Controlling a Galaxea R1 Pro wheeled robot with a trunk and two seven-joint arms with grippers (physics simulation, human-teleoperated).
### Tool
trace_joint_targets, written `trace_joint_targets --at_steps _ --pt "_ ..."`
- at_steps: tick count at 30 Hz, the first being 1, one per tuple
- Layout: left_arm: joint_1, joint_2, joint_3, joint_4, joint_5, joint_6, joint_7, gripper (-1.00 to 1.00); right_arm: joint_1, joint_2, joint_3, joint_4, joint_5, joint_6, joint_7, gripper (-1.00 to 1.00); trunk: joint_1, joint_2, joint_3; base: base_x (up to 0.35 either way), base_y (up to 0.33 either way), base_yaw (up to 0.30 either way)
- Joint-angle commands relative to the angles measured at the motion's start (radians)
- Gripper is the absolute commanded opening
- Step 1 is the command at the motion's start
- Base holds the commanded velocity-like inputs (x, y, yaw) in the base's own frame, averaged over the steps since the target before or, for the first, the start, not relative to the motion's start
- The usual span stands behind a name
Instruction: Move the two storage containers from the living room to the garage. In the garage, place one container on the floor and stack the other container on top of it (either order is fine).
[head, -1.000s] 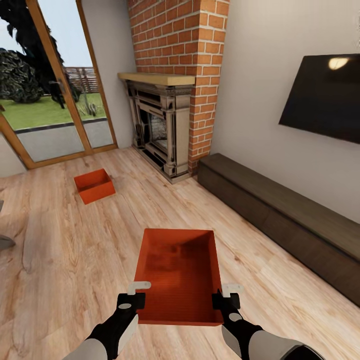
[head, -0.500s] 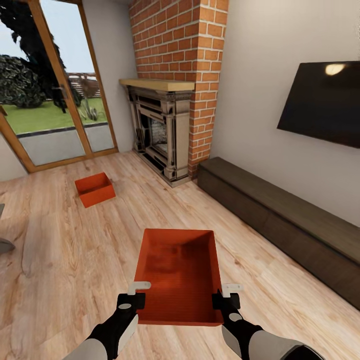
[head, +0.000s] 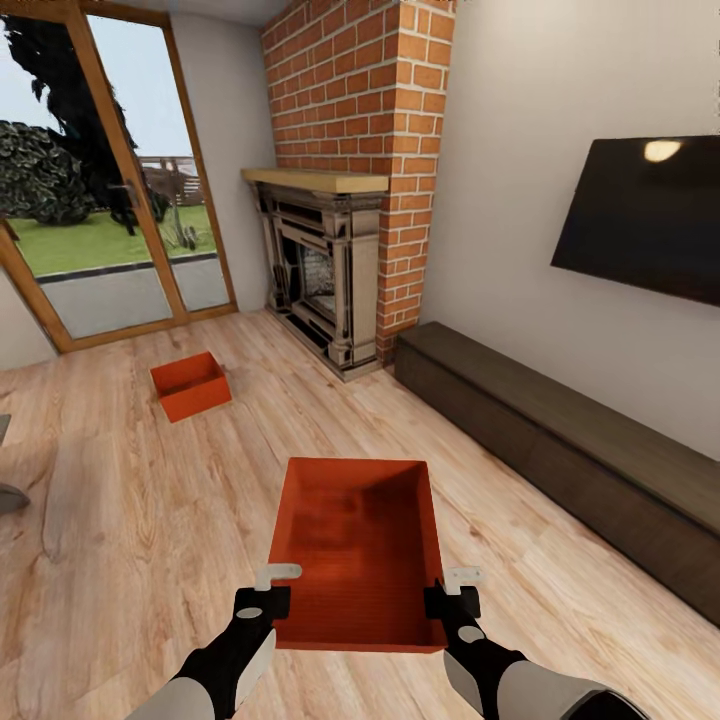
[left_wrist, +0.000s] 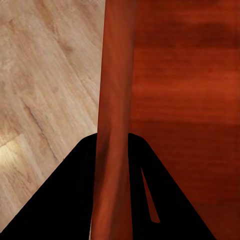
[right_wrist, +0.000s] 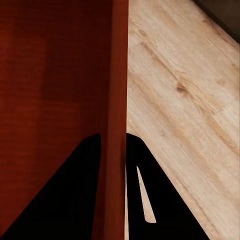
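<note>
— What have I got closest in?

— Both arms run off the bottom of the head view, so I see only forearms and wrists. The left gripper (head: 268, 590) is pinched onto the left wall of the near container (head: 358, 545), close to its near corner; the right gripper (head: 455, 592) is pinched the same way onto the right wall. In the left wrist view the wall (left_wrist: 114, 125) stands edge-on between the two dark fingers (left_wrist: 65, 200), and in the right wrist view the opposite wall (right_wrist: 116, 125) sits likewise between its fingers (right_wrist: 60, 200). The fingertips themselves are hidden by the wall, so I judge contact from how tightly the fingers flank it.

— Is the bin off the floor?

— I can't tell for sure; its underside is out of sight. It sits level, open top toward me, inside bare.

— And beyond it?

— Wood-plank floor (head: 130, 500), then the second container (head: 190, 385) standing on it well apart, to the left near the glass doors (head: 110, 220). A grey object at the left edge is cut off and I can't name it. To the right runs a low dark bench (head: 560, 440), partly cropped, under the wall TV (head: 640, 215), also cropped. Farthest back is the brick fireplace (head: 330, 260).
</note>
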Motion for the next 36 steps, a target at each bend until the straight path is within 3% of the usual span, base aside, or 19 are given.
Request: trace_joint_targets --at_steps 1,36 --pt "0.0 0.001 0.062 -0.001 0.001 0.008 0.026 -1.0 -0.001 0.0 -0.043 -0.002 -0.005 -0.007 -0.004 -1.0 0.0 -0.001 0.001 0.0 0.0 0.0" --pt "0.0 0.0 0.071 0.005 0.003 0.009 0.026 -1.0 -0.001 0.0 -0.043 -0.003 -0.005 -0.007 -0.004 -1.0 0.0 -0.001 0.058 0.0 0.0 0.0"
